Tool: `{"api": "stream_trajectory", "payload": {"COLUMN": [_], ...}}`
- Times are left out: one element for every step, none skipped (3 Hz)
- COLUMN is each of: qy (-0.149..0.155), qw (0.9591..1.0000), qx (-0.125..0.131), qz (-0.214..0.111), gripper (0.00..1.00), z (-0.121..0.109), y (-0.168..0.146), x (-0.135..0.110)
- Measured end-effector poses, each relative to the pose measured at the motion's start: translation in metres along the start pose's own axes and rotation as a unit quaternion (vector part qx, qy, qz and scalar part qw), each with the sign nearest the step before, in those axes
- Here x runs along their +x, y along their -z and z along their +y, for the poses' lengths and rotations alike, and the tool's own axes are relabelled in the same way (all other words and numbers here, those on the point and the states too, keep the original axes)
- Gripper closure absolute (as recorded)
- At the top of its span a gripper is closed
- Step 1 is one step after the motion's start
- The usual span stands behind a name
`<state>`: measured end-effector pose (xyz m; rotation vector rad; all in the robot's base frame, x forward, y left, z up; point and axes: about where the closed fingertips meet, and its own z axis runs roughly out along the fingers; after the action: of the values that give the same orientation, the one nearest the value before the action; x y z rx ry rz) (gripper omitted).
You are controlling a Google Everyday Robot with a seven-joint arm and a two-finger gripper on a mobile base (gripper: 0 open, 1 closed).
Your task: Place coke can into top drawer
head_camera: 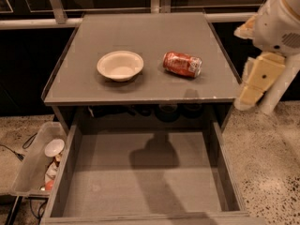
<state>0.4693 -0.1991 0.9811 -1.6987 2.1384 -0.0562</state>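
Observation:
The coke can [182, 64] lies on its side on the grey cabinet top [140, 36], right of centre. The top drawer [145, 172] is pulled out wide below the top, and its flat grey floor holds nothing. My gripper [251, 90] hangs off the cabinet's right edge, to the right of the can and slightly nearer the front. It is well apart from the can and holds nothing that I can see. The arm's shadow falls on the drawer floor.
A cream-white bowl [120, 65] sits on the cabinet top left of the can. A clear plastic bin of clutter [40, 161] stands on the speckled floor left of the drawer. A railing and dark panels run behind the cabinet.

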Motion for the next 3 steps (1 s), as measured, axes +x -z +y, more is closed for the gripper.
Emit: {"api": "stream_trajectory", "payload": {"qy": [0.009, 0.006, 0.007], "qw": [0.9973, 0.9932, 0.9937], "qx": [0.015, 0.025, 0.032], "qz": [-0.071, -0.113, -0.107], "gripper": [0.00, 0.00, 0.00], "z": [-0.035, -0.060, -0.066], "y": [-0.014, -0.018, -0.025], "x": [-0.035, -0.062, -0.065]}}
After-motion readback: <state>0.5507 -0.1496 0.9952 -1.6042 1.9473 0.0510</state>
